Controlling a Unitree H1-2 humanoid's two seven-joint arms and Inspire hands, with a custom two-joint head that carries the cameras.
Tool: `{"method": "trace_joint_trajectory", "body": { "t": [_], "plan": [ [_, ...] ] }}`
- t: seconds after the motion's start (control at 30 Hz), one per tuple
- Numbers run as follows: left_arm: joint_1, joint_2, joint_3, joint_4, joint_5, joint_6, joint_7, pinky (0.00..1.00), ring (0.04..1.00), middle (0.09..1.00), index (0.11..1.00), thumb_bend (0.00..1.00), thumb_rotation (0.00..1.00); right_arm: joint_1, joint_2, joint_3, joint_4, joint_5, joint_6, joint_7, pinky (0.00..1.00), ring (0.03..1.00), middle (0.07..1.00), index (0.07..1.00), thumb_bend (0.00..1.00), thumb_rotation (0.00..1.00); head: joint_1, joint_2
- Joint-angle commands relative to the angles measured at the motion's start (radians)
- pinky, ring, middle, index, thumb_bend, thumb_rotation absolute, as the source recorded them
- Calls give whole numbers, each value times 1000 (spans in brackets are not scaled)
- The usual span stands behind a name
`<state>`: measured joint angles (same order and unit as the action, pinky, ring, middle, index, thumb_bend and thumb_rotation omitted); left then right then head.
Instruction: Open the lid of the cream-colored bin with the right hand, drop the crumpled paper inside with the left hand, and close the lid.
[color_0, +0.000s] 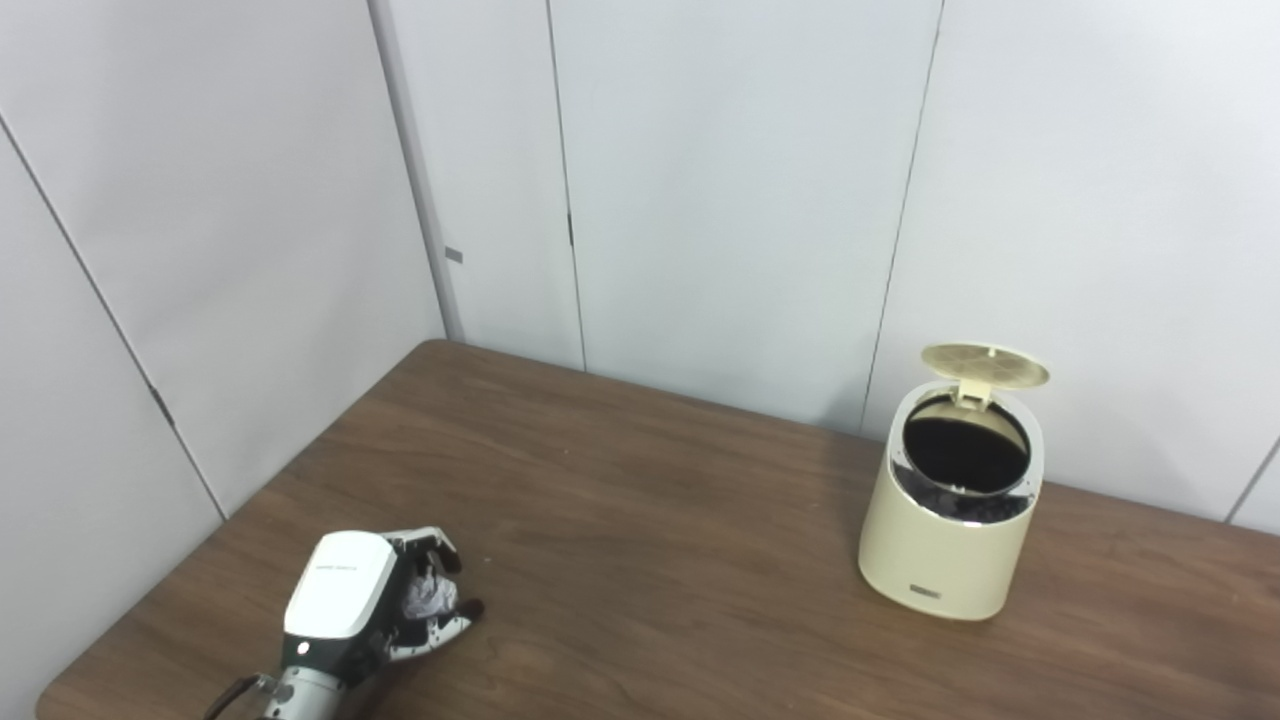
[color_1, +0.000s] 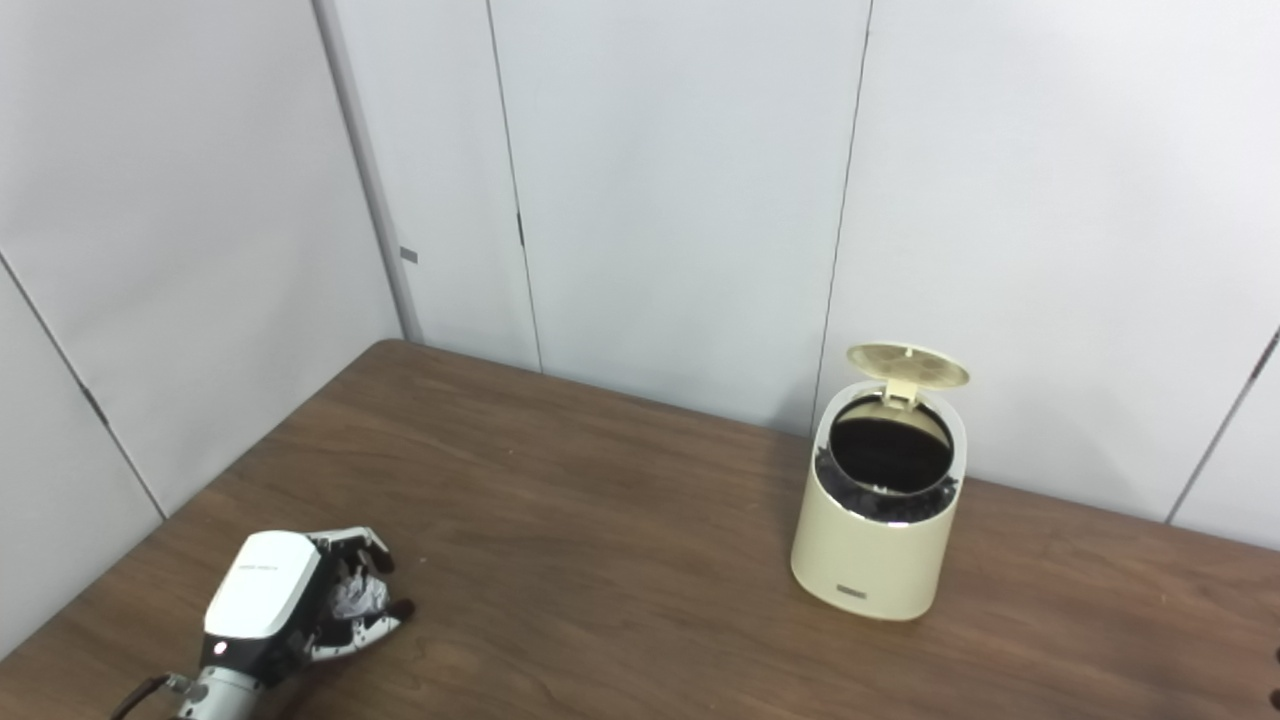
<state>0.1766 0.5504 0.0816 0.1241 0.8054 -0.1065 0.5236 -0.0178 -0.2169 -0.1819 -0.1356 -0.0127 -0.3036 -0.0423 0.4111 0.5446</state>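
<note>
One hand clearly in view: the left hand, low at the table's near-left corner, fingers curled around the crumpled paper, white wad showing between fingers and thumb. Looks like a full wrap, but can't tell if the wad is lifted or touching the wood. Right hand barely visible, just dark fingertips at the right edge of the right eye view, so its finger state is unknown.

Cream-colored bin stands upright toward the far right of the table, near the wall panels, well apart from the left hand. Its lid is flipped up at the back hinge, dark liner and open mouth exposed. So the opening step looks done; step in hand, by my read, is carrying the paper over.

To do it well:
- keep the fingers closed firmly; paper is light and springy and could slip out during a long reach
- lift clear of the table before crossing
- approach the mouth from the front or left side, away from the raised lid, so the wrist doesn't knock it shut or tip the bin
- release only once the wad is over the middle of the opening, low above the rim
</note>
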Motion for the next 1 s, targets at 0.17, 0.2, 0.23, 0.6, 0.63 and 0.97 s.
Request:
{"method": "trace_joint_trajectory", "body": {
  "t": [0.17, 0.2, 0.23, 0.6, 0.63, 0.97],
  "plan": [
    [-17, -42, -19, 116, 32, -15, 123, 132, 173, 244, 473, 525, 60, -22, -14, -8, -32, 17, -23, 8, 571, 706, 725, 683, 456, 682, -2, 2],
    [-16, -44, -20, 115, 38, -7, 125, 132, 172, 238, 472, 524, 67, -21, -15, -8, -31, 20, -25, 9, 573, 707, 726, 683, 459, 682, -2, 3],
    [-15, -45, -21, 112, 44, 0, 123, 131, 171, 235, 471, 524, 71, -22, -14, -8, -30, 25, -27, 10, 574, 707, 726, 683, 459, 677, -1, 2],
    [-16, -35, -29, 69, 53, 21, 93, 129, 166, 225, 265, 736, 214, -25, -2, -5, -24, 2, -27, -3, 571, 706, 722, 679, 455, 682, -1, -6],
    [-17, -34, -29, 65, 52, 17, 94, 128, 167, 225, 267, 730, 213, -26, 0, -5, -21, 1, -31, -4, 571, 704, 720, 678, 453, 679, 0, -8],
    [-27, -23, -25, 7, 57, 23, 75, 121, 162, 226, 274, 718, 146, -29, 11, -4, -14, -3, -44, -4, 582, 710, 727, 680, 416, 684, -2, -16]
  ]
}}
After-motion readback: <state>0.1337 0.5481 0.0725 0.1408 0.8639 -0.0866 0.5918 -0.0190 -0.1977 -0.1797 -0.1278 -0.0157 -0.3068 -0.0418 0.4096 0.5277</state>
